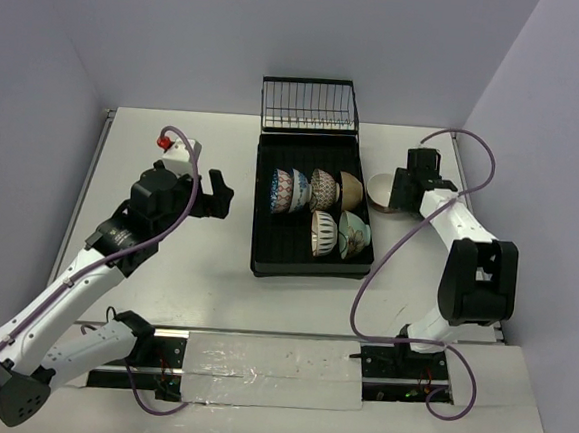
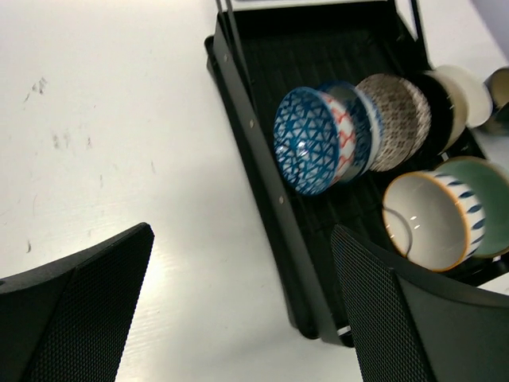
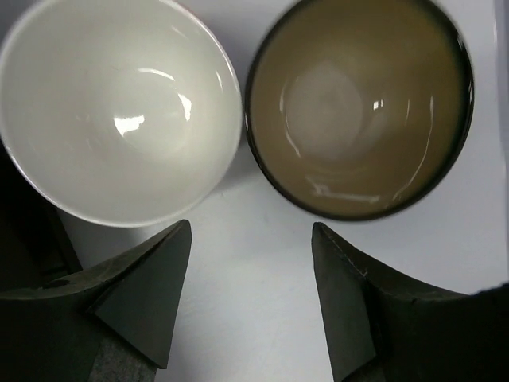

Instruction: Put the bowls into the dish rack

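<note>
Step in hand is the pickup of the last two. Six bowls (image 1: 322, 191) already sit in the dish rack (image 1: 259, 236), centre of the top view. On the table (image 1: 165, 267), the white bowl (image 3: 119, 103) is upper left in my right wrist view and the tan bowl (image 3: 358, 103) upper right. My right gripper (image 3: 251, 239) hovers just below them, fingers wide apart, holding nothing. My left gripper (image 2: 242, 235) is spread wide too, empty, left of the rack. The next move, I judge, is to pick one rim, straddle it and close.

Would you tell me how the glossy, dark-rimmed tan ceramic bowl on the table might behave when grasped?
The dark-rimmed tan bowl shows bright glaze highlights, so it probably slips when pinched. Rigid ceramic, it may chip against the white ceramic bowl beside it.
</note>
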